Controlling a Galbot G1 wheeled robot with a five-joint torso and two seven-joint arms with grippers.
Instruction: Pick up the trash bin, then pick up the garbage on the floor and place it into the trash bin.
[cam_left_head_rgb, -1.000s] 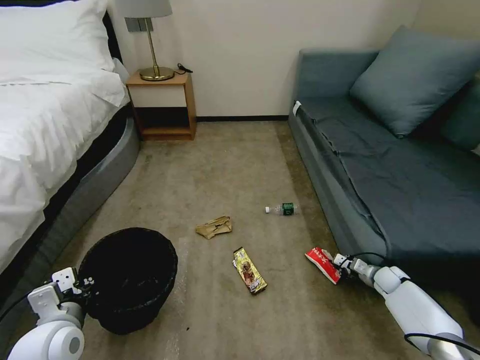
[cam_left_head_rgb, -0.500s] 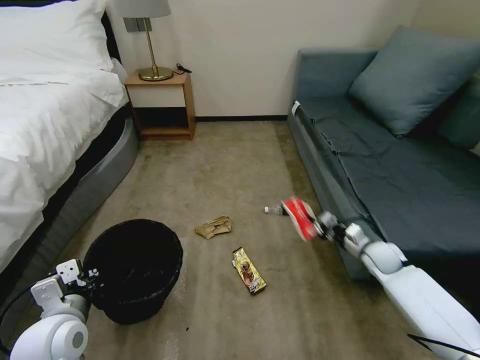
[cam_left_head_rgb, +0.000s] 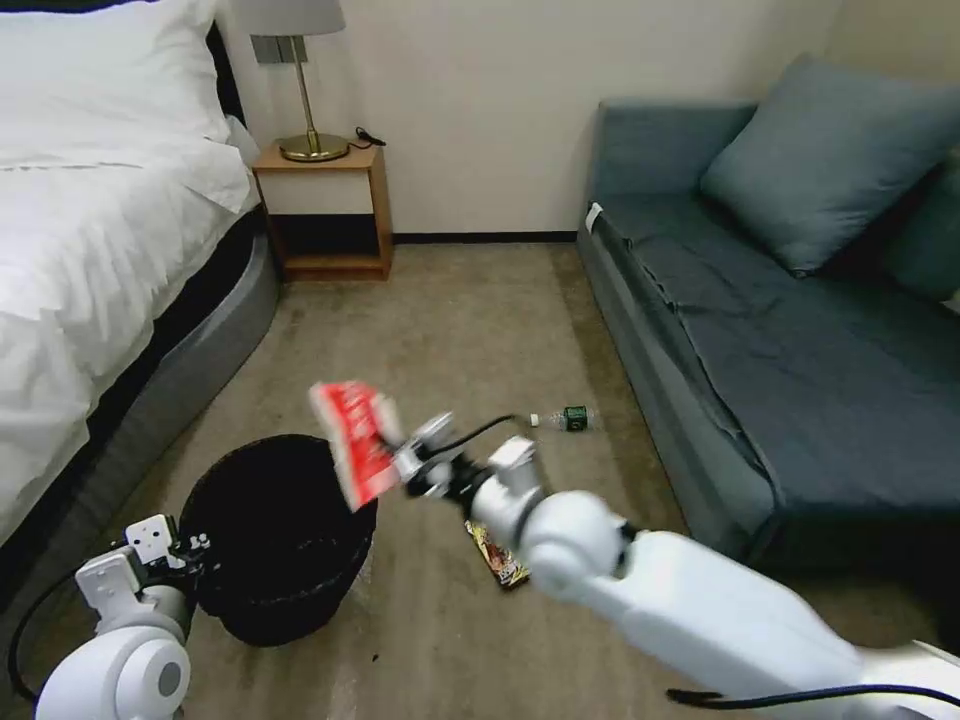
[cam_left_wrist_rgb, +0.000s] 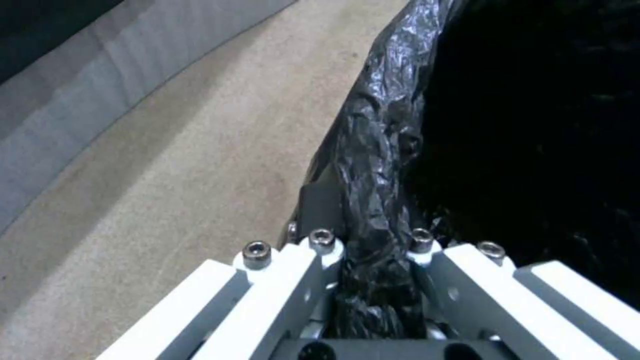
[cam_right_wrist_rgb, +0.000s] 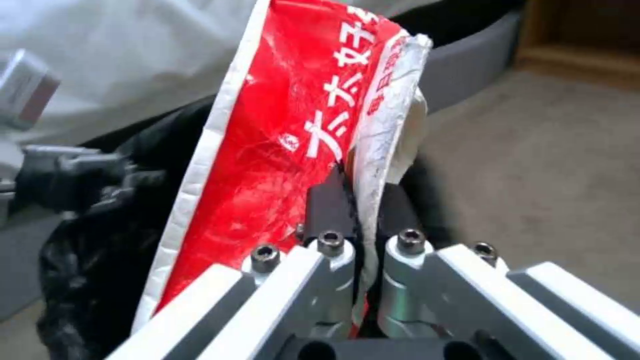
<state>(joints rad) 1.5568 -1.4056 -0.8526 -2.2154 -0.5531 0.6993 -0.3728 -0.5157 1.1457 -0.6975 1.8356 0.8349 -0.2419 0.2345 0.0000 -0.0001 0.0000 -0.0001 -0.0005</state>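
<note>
The black trash bin with its crinkly bag hangs low at the left, its rim pinched by my shut left gripper. Above the bin's right rim, my right gripper is shut on the red snack wrapper, seen close in the right wrist view. On the carpet lie a gold-brown bar wrapper, partly hidden by my right arm, and a small clear bottle with a green label. The tan paper bag is hidden behind my arm.
A bed runs along the left, a blue sofa along the right. A wooden nightstand with a brass lamp stands at the far wall. Open carpet lies between them.
My right arm has swung left from beside the sofa, carrying the red wrapper up off the floor to above the bin's rim. The left gripper and bin have crept slightly right.
</note>
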